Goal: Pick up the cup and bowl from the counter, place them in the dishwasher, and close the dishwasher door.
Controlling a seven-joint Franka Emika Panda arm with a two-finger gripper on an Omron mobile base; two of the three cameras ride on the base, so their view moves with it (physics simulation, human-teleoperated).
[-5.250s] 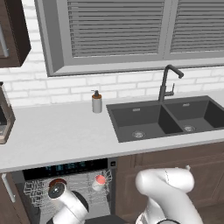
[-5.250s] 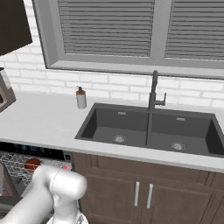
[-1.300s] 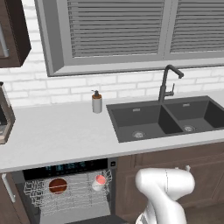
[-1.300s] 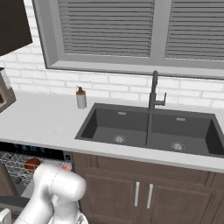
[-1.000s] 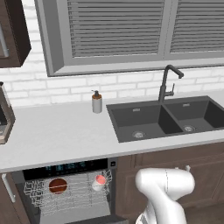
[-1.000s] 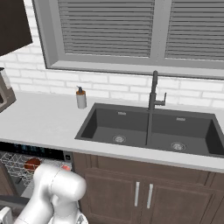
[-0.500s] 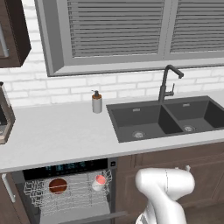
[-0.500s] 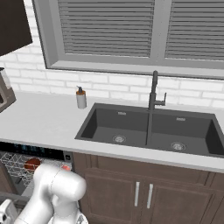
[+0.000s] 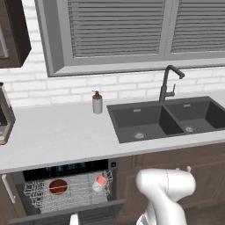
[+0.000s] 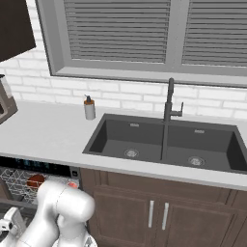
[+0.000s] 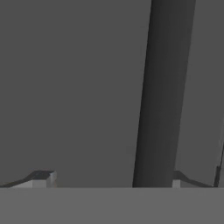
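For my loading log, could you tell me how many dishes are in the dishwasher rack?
2: the bowl on the rack's left, the cup on its right. The raised door may hide others.

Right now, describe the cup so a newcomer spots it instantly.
Find the open dishwasher under the counter, left of the sink. In its white wire rack, the cup sits at the right end: small, pale, red-topped, unlike the wide, flat reddish-brown bowl to its left.

The dishwasher door (image 9: pixel 66 214) has swung up: its dark edge, barely in sight a second ago, now crosses the left base view at 6 o'clock below the rack. The arm, earlier reaching over the rack at 7 o'clock, has dropped beneath that door.
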